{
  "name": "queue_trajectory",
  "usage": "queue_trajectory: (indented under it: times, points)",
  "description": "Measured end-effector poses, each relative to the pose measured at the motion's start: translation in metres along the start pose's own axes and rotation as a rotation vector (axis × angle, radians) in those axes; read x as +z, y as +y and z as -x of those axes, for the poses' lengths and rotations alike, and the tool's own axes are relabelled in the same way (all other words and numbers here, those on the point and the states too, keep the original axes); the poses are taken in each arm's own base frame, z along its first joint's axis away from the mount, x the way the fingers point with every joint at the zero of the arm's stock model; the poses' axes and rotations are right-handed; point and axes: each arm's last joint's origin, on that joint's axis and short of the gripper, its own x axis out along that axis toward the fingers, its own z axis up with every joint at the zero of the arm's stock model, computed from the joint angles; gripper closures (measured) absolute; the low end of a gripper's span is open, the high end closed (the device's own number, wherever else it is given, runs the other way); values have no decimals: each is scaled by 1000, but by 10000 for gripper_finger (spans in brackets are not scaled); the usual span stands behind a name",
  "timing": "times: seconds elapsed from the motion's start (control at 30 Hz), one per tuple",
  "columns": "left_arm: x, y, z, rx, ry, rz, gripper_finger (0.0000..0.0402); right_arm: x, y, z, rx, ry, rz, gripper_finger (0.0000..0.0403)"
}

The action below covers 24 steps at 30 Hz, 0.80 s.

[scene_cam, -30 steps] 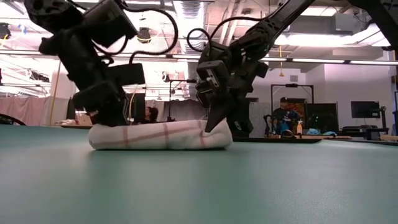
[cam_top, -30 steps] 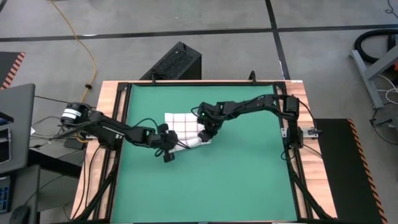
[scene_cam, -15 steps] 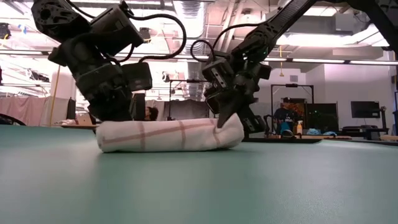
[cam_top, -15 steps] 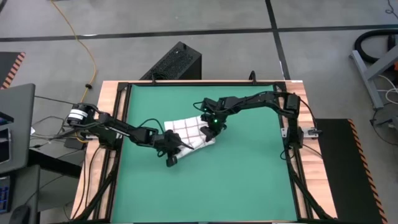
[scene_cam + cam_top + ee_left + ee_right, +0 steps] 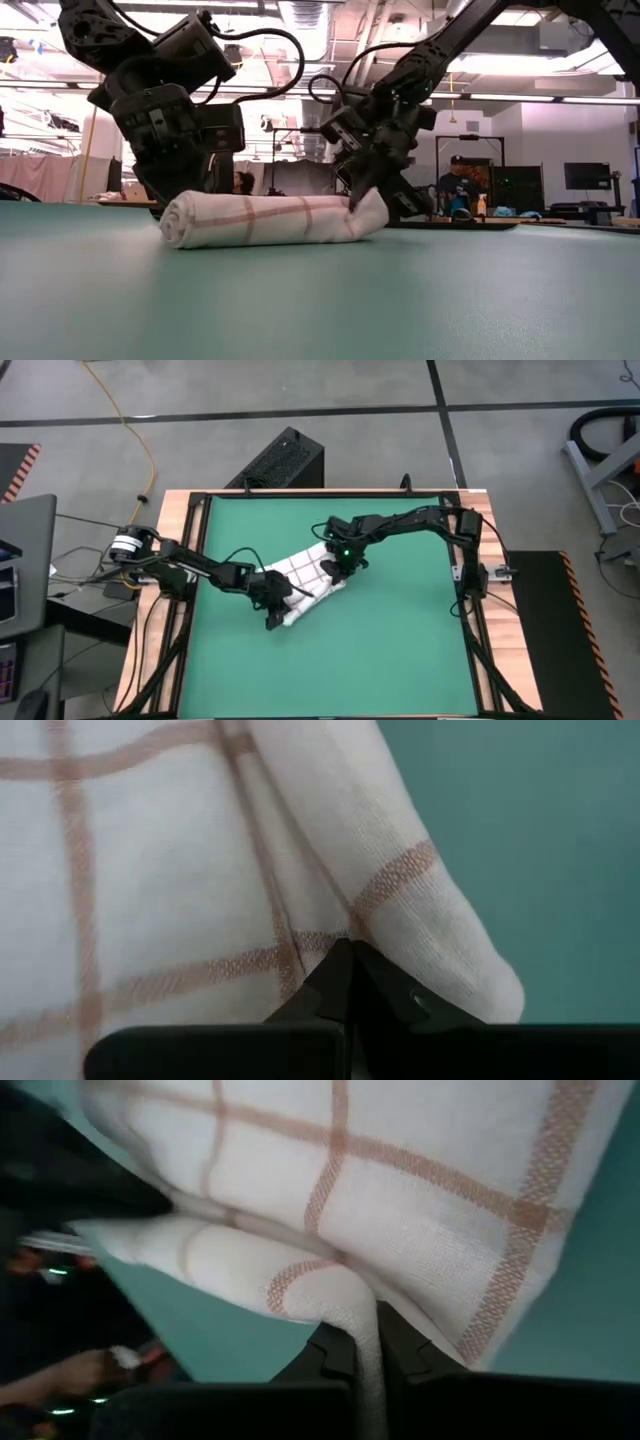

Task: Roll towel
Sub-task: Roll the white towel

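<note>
While both arms bent low over the green mat (image 5: 400, 640) that covered the bench (image 5: 170, 660), the towel (image 5: 305, 588) lay near the mat's middle, already wound into a loose roll at its near edge with a flat checked portion lying beyond it. Seen from the low view, the roll (image 5: 265, 220) sat directly on the mat as a squat, slightly sagging cylinder. At its left end the left tool (image 5: 277, 603) was pressed together, its tips nipping a fold of cloth in its own wrist view (image 5: 345, 985). At the other end the right tool (image 5: 338, 568) was nearly shut, pinching a thin layer of cloth that ran down between its fingers (image 5: 335, 1360). The towel looked light, soft and limp, with no stiffness to hold a shape, so a roll would likely slacken or skew if one end led. Holding it at both ends of the rolled edge, as here, seemed the sound choice.
</note>
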Motion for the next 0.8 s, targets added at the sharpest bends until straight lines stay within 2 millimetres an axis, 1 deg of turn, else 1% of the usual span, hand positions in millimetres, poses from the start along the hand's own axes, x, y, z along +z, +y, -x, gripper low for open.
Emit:
queue_trajectory:
  times: [0.1,0.2,0.23,0.33,0.47,0.57,0.7,0.8]
  points:
    - [-1,2,-6,-66,43,27,401,8,8,4,106,-30,3,380]
    - [0,5,-13,-131,53,37,401,14,19,12,155,-57,30,380]
    - [0,6,-15,-146,52,37,401,16,19,14,159,-62,33,380]
    - [1,9,-20,-169,57,41,401,19,15,15,164,-51,15,380]
    - [2,11,-20,-191,64,44,401,20,10,17,129,-57,6,380]
    - [4,11,-15,-209,52,41,401,19,0,13,85,-61,-29,380]
    - [5,9,-12,-250,54,51,401,26,-12,-3,56,-53,-72,380]
    - [3,8,-12,-282,87,61,401,31,-15,-13,90,-37,-81,380]
